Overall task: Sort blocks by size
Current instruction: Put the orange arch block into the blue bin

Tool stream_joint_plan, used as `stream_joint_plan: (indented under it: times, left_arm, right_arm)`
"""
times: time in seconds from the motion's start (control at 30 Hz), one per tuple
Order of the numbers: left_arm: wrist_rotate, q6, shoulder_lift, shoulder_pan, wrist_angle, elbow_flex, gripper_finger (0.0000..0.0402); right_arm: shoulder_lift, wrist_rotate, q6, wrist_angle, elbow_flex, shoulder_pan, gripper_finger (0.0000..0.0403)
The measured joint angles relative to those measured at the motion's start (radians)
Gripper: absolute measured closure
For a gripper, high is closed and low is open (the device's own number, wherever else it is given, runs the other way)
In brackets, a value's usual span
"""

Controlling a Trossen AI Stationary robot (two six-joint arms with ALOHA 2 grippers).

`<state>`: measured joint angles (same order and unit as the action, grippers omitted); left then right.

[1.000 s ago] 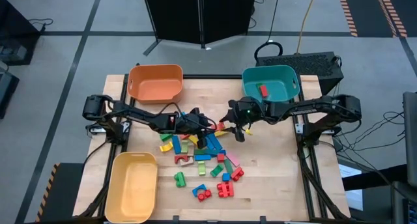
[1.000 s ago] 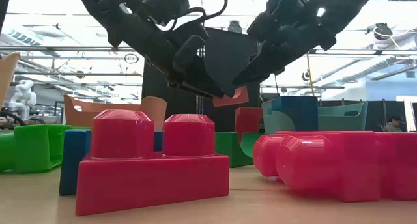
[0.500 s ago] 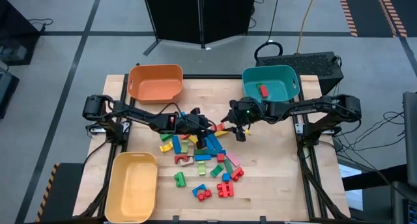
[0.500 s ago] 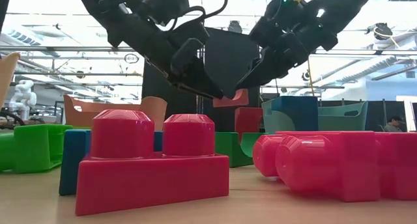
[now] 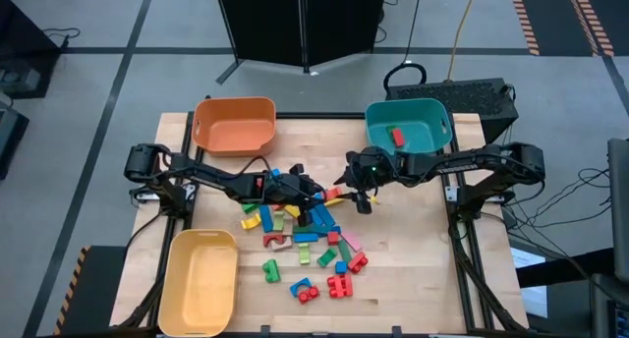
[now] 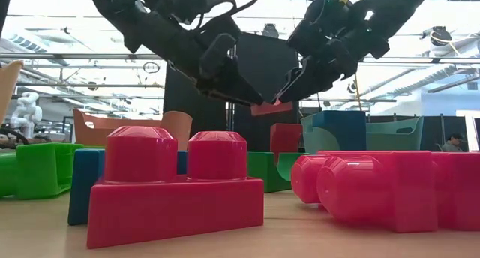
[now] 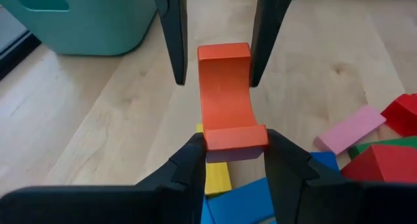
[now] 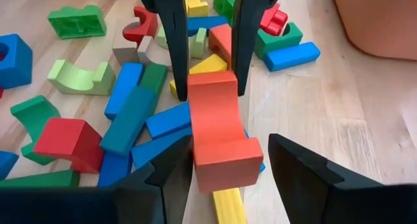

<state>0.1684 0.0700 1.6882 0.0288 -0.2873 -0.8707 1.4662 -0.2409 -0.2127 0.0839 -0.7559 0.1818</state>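
Red arch block (image 7: 225,97) held in air over table middle, near teal bin (image 5: 408,127). Left gripper (image 7: 228,146) clamped one end; right gripper (image 8: 218,162) straddled other end, jaws apart, not gripping. Advised: right close squarely before left releases.

A light wooden table (image 5: 413,250) fills the frame's centre. On it sit an orange plastic bin (image 5: 233,125) upper left, a teal plastic bin (image 5: 408,124) upper right, a yellow plastic bin (image 5: 201,281) lower left, and scattered colourful toy blocks (image 5: 305,242) at the middle.
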Motion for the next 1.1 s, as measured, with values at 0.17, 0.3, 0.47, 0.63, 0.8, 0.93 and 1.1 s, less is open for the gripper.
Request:
stream_joint_plan:
  times: [0.17,0.3,0.47,0.63,0.8,0.93,1.1]
  left_arm:
    - [0.001,0.000,0.000,0.000,-0.025,0.000,0.0290]
    - [-0.001,-0.003,0.000,0.000,-0.024,0.000,0.0290]
    - [-0.001,0.000,0.000,0.000,-0.018,0.000,0.0279]
    - [0.007,0.028,0.000,0.004,-0.013,-0.001,0.0246]
    - [0.106,0.129,-0.002,0.005,0.017,-0.001,0.0218]
    - [0.157,0.162,-0.045,-0.009,0.125,-0.001,0.0214]
    - [0.202,0.222,-0.130,-0.010,0.270,-0.001,0.0213]
  right_arm:
    - [0.000,-0.002,0.000,-0.017,0.000,0.000,0.0246]
    - [0.000,-0.010,-0.009,-0.019,0.000,-0.001,0.0286]
    - [0.000,-0.006,0.000,-0.017,0.000,-0.001,0.0287]
    - [0.000,0.007,0.021,-0.028,0.000,-0.001,0.0287]
    - [-0.039,0.117,0.030,-0.103,0.000,0.003,0.0281]
    - [-0.108,0.199,0.047,-0.155,0.000,0.002,0.0283]
    - [-0.222,0.316,0.030,-0.246,0.000,0.021,0.0282]
